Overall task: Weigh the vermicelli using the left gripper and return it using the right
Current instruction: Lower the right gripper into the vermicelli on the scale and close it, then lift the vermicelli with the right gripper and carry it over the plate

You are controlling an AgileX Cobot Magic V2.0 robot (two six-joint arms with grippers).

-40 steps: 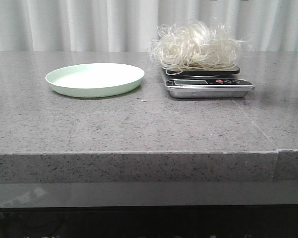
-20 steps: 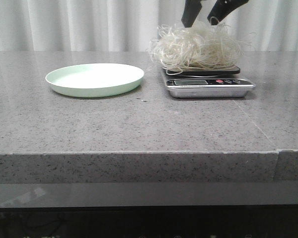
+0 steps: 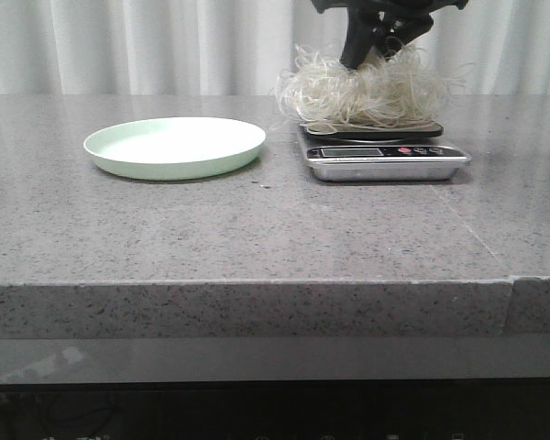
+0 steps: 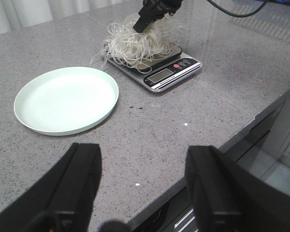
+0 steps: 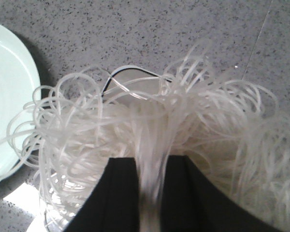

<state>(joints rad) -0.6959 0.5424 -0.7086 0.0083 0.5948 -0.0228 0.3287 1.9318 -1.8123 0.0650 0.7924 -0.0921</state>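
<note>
The vermicelli is a fluffy whitish tangle piled on the platform of a small steel kitchen scale at the back right of the table. My right gripper reaches down into the top of the pile. In the right wrist view its black fingers are shut on a bunch of vermicelli strands. My left gripper hovers open over the table's front edge with nothing between its fingers, well away from the vermicelli. It is outside the front view.
A pale green round plate lies with nothing on it to the left of the scale. The same plate is near the left gripper. White curtains hang behind the grey speckled table, whose front edge drops off.
The right gripper came down from above into the vermicelli. Its fingers, spread wide half a second ago, have drawn together on the strands. The pile looks slightly pressed at its top.
</note>
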